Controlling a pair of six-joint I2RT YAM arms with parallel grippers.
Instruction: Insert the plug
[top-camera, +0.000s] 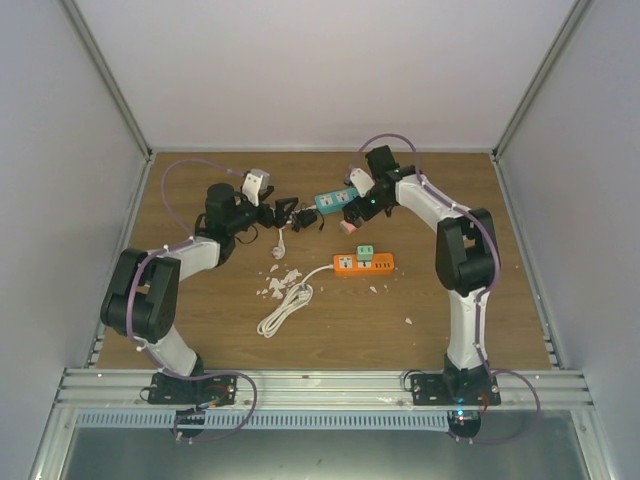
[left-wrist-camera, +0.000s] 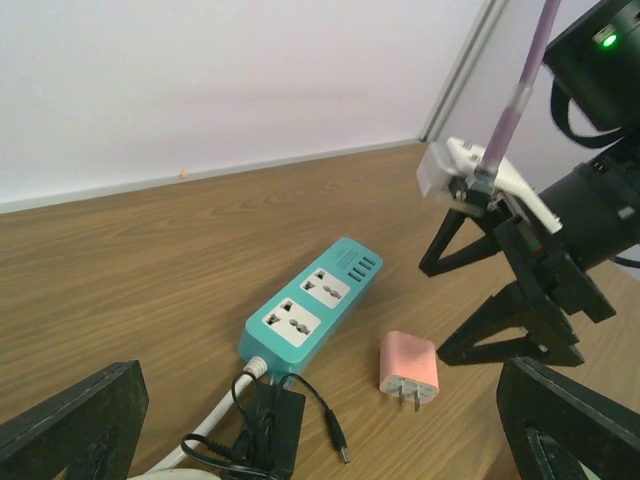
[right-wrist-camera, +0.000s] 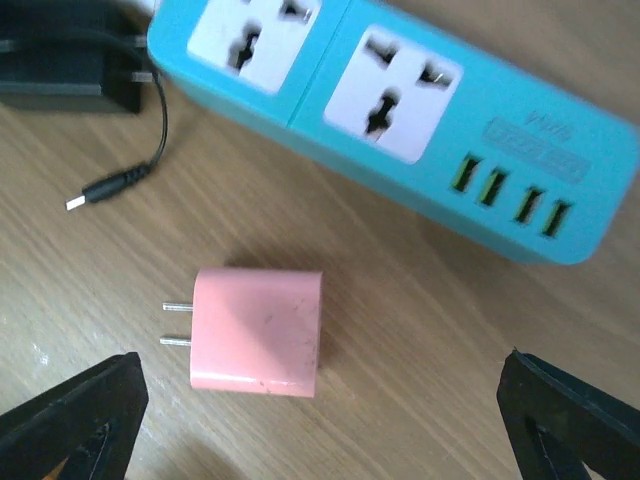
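Note:
The pink plug (right-wrist-camera: 258, 332) lies flat on the wooden table, its two prongs pointing away from the teal power strip (right-wrist-camera: 400, 110) just beside it. My right gripper (right-wrist-camera: 320, 420) hovers over the plug, open, with a finger on either side and nothing touching it. In the left wrist view the plug (left-wrist-camera: 408, 364) sits right of the teal strip (left-wrist-camera: 310, 308), under the right gripper's black fingers (left-wrist-camera: 505, 325). My left gripper (left-wrist-camera: 320, 435) is open near a black adapter (left-wrist-camera: 265, 432). From above, the plug (top-camera: 349, 228) is below the strip (top-camera: 330, 201).
An orange power strip (top-camera: 363, 263) with a green adapter on it lies mid-table, its white cable (top-camera: 285, 310) coiled to the left. White scraps (top-camera: 280, 275) are scattered around. The black adapter's barrel connector (right-wrist-camera: 105, 190) lies loose near the plug.

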